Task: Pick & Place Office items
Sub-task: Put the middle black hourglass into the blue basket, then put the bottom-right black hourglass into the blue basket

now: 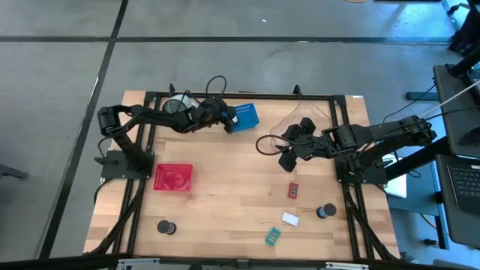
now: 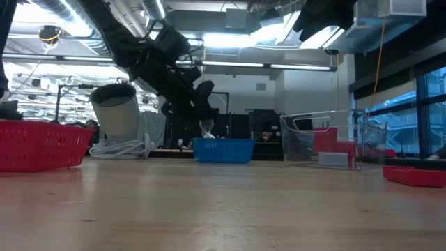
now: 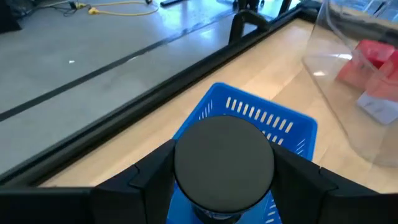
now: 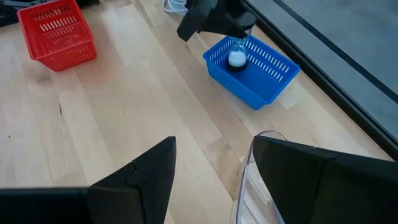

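My left gripper (image 3: 224,160) (image 1: 225,118) is shut on a clear sand timer with black ends, whose white sand (image 4: 236,58) shows in the right wrist view. It holds the timer over the blue basket (image 1: 246,117) (image 4: 264,74) at the table's far edge. My right gripper (image 4: 211,180) (image 1: 289,150) hangs open beside the clear tub (image 1: 311,120) and touches nothing. On the near right of the table lie a red flat block (image 1: 293,190), a second sand timer (image 1: 326,211), a white block (image 1: 290,219) and a teal block (image 1: 272,237). A third timer (image 1: 166,226) stands near left. My left gripper pinches the timer by its round side (image 3: 186,168), one finger (image 3: 152,174) on each side. The fingers slant down from the table's left. The timer is lifted clear, one dark end toward the wrist and the other pointing down into the basket (image 3: 273,118).
The red tray (image 1: 173,177) sits on the left, near the left arm's base. The clear tub (image 2: 324,143) holds red and white pieces. A grey-and-white cylinder (image 2: 115,108) with coiled cable stands at the far left edge. The table's middle (image 1: 232,187) is bare wood.
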`<state>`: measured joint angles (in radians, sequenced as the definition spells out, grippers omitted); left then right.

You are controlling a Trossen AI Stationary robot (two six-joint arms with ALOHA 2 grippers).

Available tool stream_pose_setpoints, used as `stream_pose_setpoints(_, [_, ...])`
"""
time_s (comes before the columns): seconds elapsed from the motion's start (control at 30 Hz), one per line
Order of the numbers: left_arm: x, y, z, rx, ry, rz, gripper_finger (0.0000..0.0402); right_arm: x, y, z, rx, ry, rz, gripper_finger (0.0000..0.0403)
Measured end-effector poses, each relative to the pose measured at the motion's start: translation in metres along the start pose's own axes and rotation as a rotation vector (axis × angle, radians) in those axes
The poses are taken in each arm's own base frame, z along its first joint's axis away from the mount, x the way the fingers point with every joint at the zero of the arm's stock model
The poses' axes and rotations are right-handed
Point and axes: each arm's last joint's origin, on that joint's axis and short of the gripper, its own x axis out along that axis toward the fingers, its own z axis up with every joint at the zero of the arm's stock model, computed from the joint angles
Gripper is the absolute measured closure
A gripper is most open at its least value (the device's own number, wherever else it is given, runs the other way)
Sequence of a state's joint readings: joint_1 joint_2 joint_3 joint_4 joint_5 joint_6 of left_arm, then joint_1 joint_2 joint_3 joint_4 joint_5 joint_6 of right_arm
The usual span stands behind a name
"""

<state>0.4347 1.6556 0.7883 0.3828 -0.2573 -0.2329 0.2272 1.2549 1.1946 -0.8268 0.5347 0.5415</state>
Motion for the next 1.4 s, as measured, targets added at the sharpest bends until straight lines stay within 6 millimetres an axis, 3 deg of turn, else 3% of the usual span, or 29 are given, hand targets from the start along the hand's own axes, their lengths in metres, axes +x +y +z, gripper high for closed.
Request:
stream_pose_setpoints(0.47, [0.004,0.001,-0.009,0.030,0.056,0.031,0.0183,0.000,0.000,0.000,0.000,0.000,0.000,0.0183])
stream_pose_setpoints(0.77, [0.002,-0.007,-0.009,0.060,0.037,0.002,0.0135,0.000,0.000,0.000,0.000,0.000,0.000,0.0183])
stream_pose_setpoints(0.9, [-0.003,-0.012,0.000,0.063,-0.027,-0.022,0.0118,0.000,0.000,0.000,0.000,0.005,0.008,0.0183])
stream_pose_setpoints(1.13, [-0.041,-0.017,0.035,0.106,-0.160,-0.089,0.0110,0.000,0.001,-0.003,0.023,0.063,0.068,0.0183])
stream_pose_setpoints(1.4, [-0.101,-0.038,0.063,0.104,-0.260,-0.491,0.0110,-0.008,0.007,-0.021,0.178,0.316,0.186,0.0183])
